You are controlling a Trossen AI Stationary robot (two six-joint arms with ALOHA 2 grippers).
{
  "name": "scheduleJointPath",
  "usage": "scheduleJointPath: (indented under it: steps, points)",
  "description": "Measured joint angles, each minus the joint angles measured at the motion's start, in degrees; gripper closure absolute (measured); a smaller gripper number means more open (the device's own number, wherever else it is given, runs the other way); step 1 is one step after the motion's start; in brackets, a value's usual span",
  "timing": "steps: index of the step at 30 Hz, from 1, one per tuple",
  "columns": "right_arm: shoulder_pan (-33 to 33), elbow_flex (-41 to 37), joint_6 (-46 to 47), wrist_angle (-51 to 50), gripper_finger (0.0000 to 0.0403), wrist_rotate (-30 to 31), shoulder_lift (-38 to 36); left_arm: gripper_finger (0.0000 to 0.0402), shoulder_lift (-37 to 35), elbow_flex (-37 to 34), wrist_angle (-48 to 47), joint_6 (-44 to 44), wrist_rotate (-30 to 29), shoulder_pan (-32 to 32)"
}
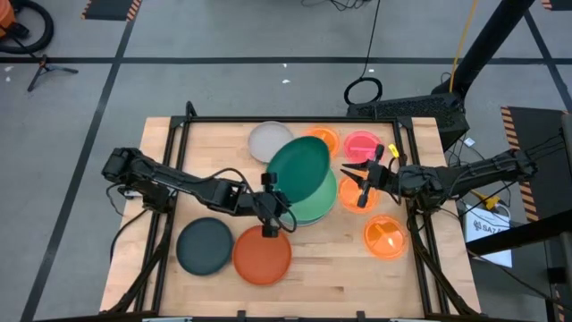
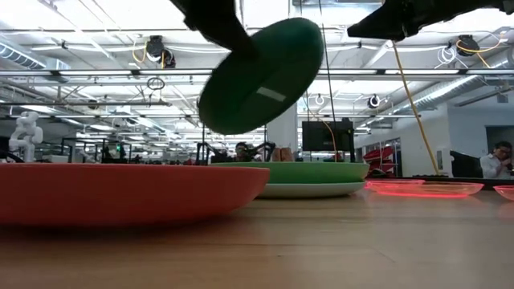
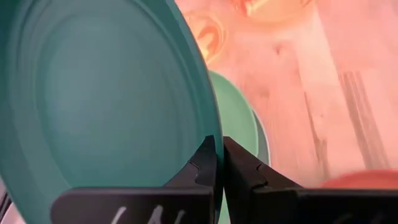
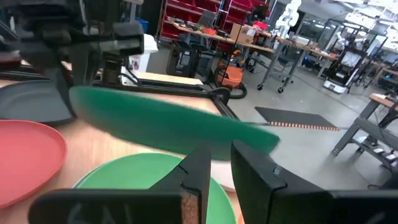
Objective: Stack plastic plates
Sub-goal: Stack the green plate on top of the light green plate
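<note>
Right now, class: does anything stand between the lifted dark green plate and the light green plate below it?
Nothing visible does. The left gripper holds the dark green plate tilted in the air over the light green plate, whose top is bare.

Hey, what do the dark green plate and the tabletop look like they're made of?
Dark green plate, held tilted in the left gripper: probably plastic, smooth with a soft sheen, since a pale highlight shows on its underside in the low view. Tabletop: looks like light wood, matte, with visible grain lines and plank seams.
</note>
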Motion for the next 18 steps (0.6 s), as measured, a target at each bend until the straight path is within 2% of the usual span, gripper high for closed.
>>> scheduleJointPath:
  steps: [10, 14, 18]
  points:
    - [0.00, 0.02, -0.13, -1.11, 0.0346, -0.04, -3.62, 0.0392, 3.72, 0.02, 3.67, -0.01, 0.25, 0.00]
    - [0.00, 0.02, -0.17, -1.03, 0.0346, -0.04, -3.60, 0.0392, 4.35, 0.02, 5.30, -0.10, 3.51, 0.01]
    - [0.00, 0.02, -0.18, -1.07, 0.0346, -0.04, -3.60, 0.0392, 4.84, -0.04, 4.62, -0.76, 4.20, -0.04]
